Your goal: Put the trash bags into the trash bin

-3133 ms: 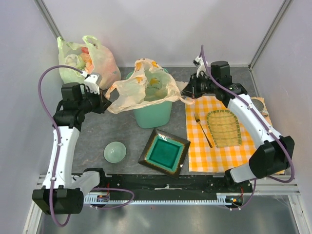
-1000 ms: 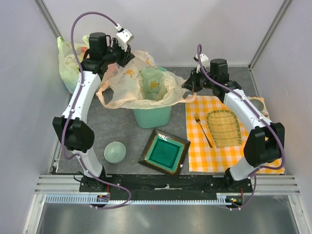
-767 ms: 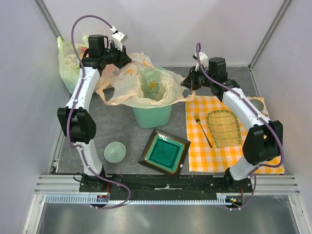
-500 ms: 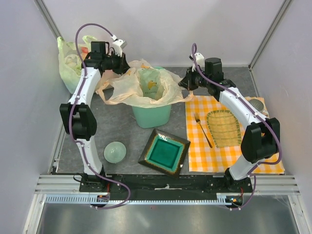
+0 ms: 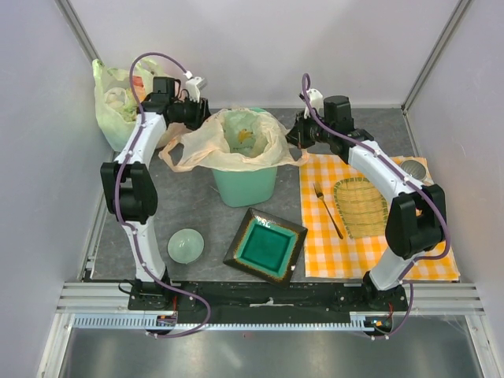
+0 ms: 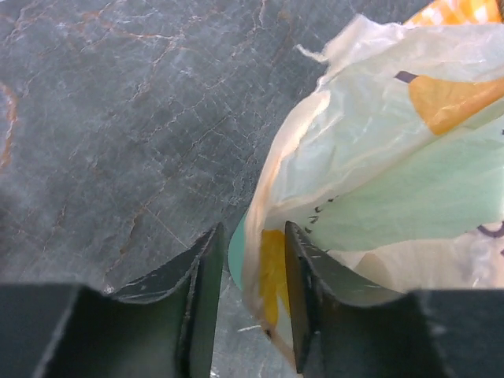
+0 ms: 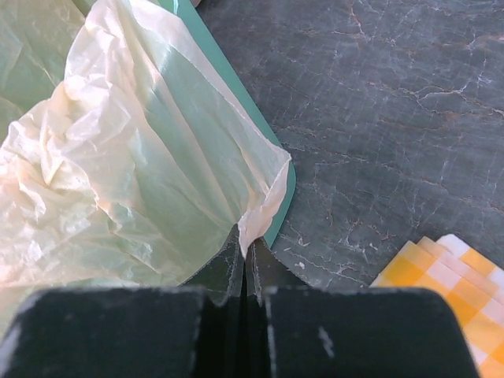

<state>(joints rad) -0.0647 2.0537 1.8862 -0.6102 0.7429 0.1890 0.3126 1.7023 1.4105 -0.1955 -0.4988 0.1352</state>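
Observation:
The peach-cream trash bag is draped open over the rim of the mint-green trash bin, its middle sunk inside. My left gripper is at the bin's back-left rim. In the left wrist view it is open, with the bag's edge lying loosely between the fingers next to a sliver of bin. My right gripper sits at the bin's right side. In the right wrist view it is shut on a corner of the bag just outside the bin rim.
A yellow-green bag stuffed with orange material stands at the back left. In front of the bin lie a pale green bowl and a square teal dish. A checked orange cloth at right carries a fork and a woven tray.
The left arm came down toward the bin's rim and its jaws opened off the bag. The bag settled lower over the bin. The right gripper shifted slightly left, still pinching the bag.

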